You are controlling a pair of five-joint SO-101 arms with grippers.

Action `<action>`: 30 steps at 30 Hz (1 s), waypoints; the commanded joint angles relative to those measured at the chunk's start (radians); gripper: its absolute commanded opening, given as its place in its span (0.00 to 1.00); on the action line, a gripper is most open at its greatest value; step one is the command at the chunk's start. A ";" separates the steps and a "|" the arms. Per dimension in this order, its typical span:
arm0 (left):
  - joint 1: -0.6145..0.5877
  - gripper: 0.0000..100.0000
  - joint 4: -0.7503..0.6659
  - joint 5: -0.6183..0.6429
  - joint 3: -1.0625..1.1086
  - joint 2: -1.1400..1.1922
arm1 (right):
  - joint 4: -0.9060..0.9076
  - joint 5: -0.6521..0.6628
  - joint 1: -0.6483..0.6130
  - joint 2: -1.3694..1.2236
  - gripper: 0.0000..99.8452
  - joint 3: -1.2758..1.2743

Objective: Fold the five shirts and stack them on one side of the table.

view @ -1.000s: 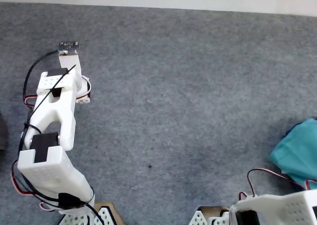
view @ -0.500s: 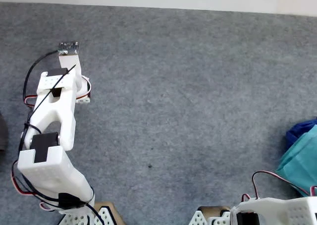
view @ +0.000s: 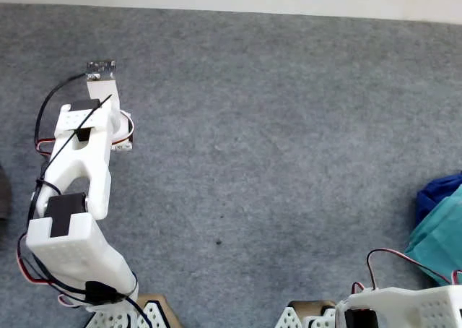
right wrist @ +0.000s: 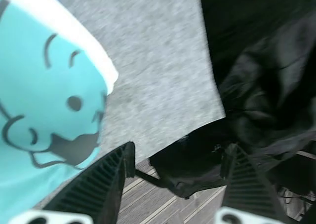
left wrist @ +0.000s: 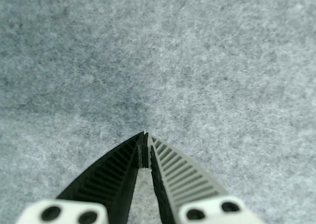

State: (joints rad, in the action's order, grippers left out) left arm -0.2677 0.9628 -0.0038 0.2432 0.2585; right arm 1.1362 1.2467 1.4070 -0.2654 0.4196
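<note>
**L gripper [left wrist: 145, 138] clenched on nothing; R gripper [right wrist: 180, 152] spread beside teal shirt [right wrist: 44, 100]**

L gripper: ribbed fingers pressed tip to tip, nothing btwn them. Bare grey table [left wrist: 207, 61] lies just past the tips. In the high view the L arm [view: 76, 169] is well apart from the clothes.

R gripper: fingers released and wide apart, holding nothing. The teal shirt, w/ a white edge and a dark cartoon drawing, sits just beside one finger, outside the gap. Crumpled black cloth [right wrist: 261, 86] lies ahead of the other finger and runs into the gap btwn the tips; can't tell if it's a shirt. Wood planks [right wrist: 163, 204] show btwn the fingers, nearer their bases.

High view: the teal shirt [view: 440, 238] is at the table edge, w/ a dark blue garment [view: 437, 189] touching it, near the R arm [view: 404, 306].
</note>
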 commanded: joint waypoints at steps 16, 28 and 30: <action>0.015 0.01 -0.014 -0.011 -0.007 -0.047 | 0.596 -0.543 -0.358 0.019 0.01 0.475; 0.013 0.01 -0.015 -0.011 -0.007 -0.047 | 0.628 -0.842 -0.503 0.200 0.01 0.372; 0.013 0.01 -0.015 -0.011 -0.008 -0.047 | 0.628 -0.844 -0.553 0.321 0.01 0.255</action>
State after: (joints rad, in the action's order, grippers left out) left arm -0.2677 0.9628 -0.0038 0.2432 0.2585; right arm 1.7545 0.4227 0.9221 -0.1366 0.7710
